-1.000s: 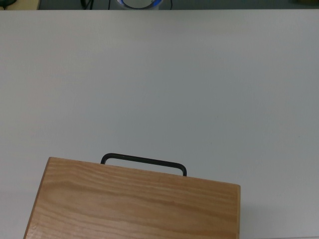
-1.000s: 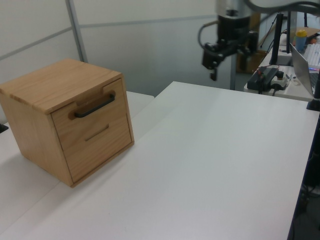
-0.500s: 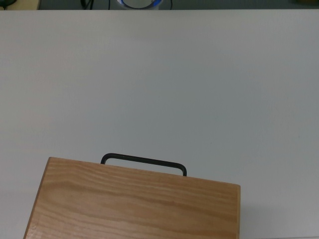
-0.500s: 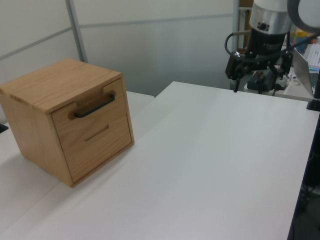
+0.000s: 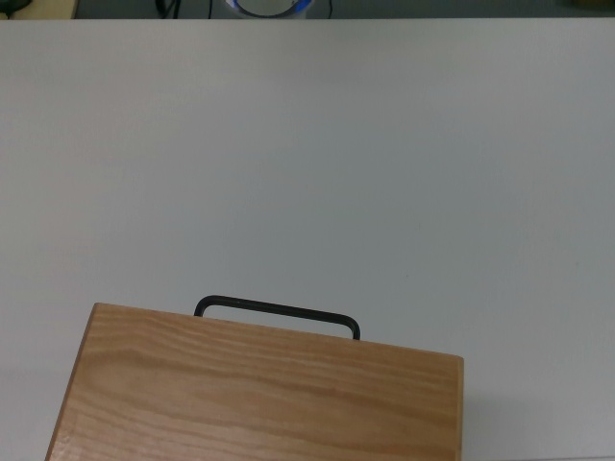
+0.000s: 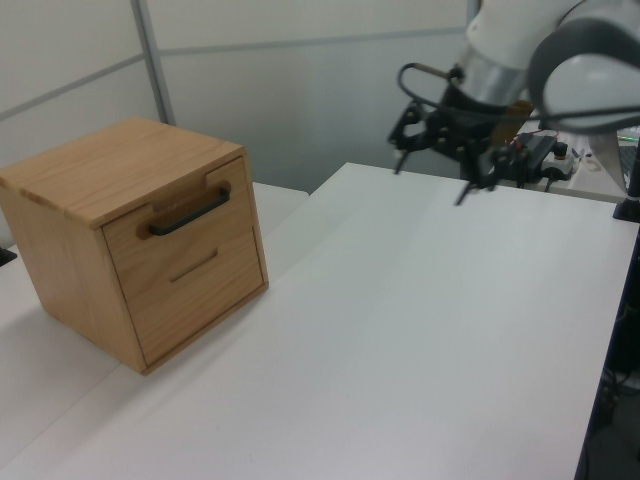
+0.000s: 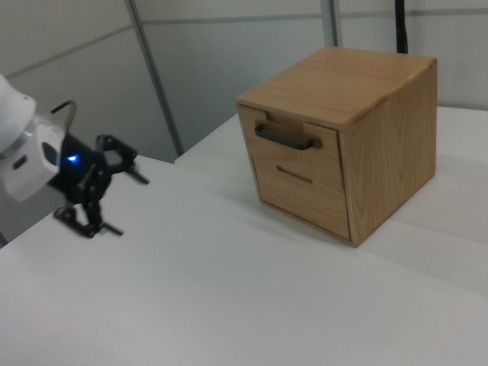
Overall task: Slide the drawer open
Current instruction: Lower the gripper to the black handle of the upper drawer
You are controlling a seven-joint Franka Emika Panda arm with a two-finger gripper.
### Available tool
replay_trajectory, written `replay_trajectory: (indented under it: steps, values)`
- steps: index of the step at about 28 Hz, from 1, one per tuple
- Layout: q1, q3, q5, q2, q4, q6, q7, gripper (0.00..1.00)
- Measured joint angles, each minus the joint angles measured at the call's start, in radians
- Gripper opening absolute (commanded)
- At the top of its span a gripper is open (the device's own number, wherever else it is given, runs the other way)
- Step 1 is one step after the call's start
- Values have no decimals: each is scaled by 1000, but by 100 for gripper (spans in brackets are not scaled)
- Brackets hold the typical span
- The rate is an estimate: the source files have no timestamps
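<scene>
The drawer [image 6: 180, 235] is the upper front panel of a grained wooden box [image 6: 100, 170] and sits shut, flush with the casing. Its thin black bar handle [image 6: 190, 212] shows in every view: the handle [image 5: 277, 314] sticks out past the box top in the top view, and the handle [image 7: 284, 137] lies on the drawer [image 7: 293, 149] in the right view. My gripper [image 6: 432, 178] hangs above the table's far end, tilted sideways, open, holding nothing. It is far from the handle. In the right view the gripper [image 7: 126, 204] is at the left edge. It is out of the top view.
Below the drawer is a second front panel with a thin slot [image 6: 192, 265]. The white table [image 6: 420, 330] stretches between the box and my arm. Cables and desk clutter [image 6: 545, 150] lie beyond the table's far edge.
In the left view my gripper has moved left and turned from pointing down to lying tilted, its fingers spread. The drawer and box have not moved.
</scene>
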Motion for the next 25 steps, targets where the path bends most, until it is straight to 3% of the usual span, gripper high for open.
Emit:
replay_trajectory:
  steps: [6, 11, 19, 25]
  values:
    - [0, 8, -36, 152, 14, 244, 138, 100]
    - [0, 10, -63, 286, 78, 381, 192, 100]
    - [0, 12, -69, 526, 268, 517, 197, 98]
    - [0, 12, -114, 714, 415, 593, 199, 97]
